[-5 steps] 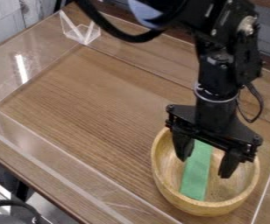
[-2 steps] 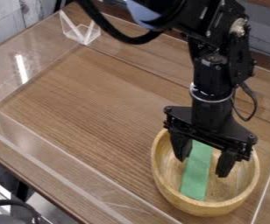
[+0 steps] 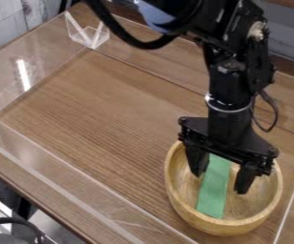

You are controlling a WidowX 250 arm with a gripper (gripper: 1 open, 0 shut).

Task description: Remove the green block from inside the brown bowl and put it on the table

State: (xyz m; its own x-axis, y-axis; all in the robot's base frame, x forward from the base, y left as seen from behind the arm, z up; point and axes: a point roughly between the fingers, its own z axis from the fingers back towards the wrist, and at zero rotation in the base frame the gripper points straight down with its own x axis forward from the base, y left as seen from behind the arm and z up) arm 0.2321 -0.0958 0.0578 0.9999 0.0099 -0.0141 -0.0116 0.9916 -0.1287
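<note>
The brown bowl (image 3: 188, 212) sits on the table (image 3: 98, 105) at the lower right of the camera view. Inside it lies the green block (image 3: 216, 190), a long bar running from the bowl's far side toward its near side. My gripper (image 3: 222, 172) points straight down into the bowl, open, with one dark finger on each side of the block's upper part. The fingers (image 3: 196, 164) reach below the rim. Neither finger visibly presses the block. The block's far end is hidden behind the gripper.
Low clear acrylic walls (image 3: 35, 57) border the tabletop on the left, back and front. The black arm (image 3: 233, 67) rises from the bowl toward the top right. A wide stretch of wood-grain surface lies left of the bowl.
The arm shifted very slightly left between the oldest frame and now; the gripper stays open over the block in the bowl.
</note>
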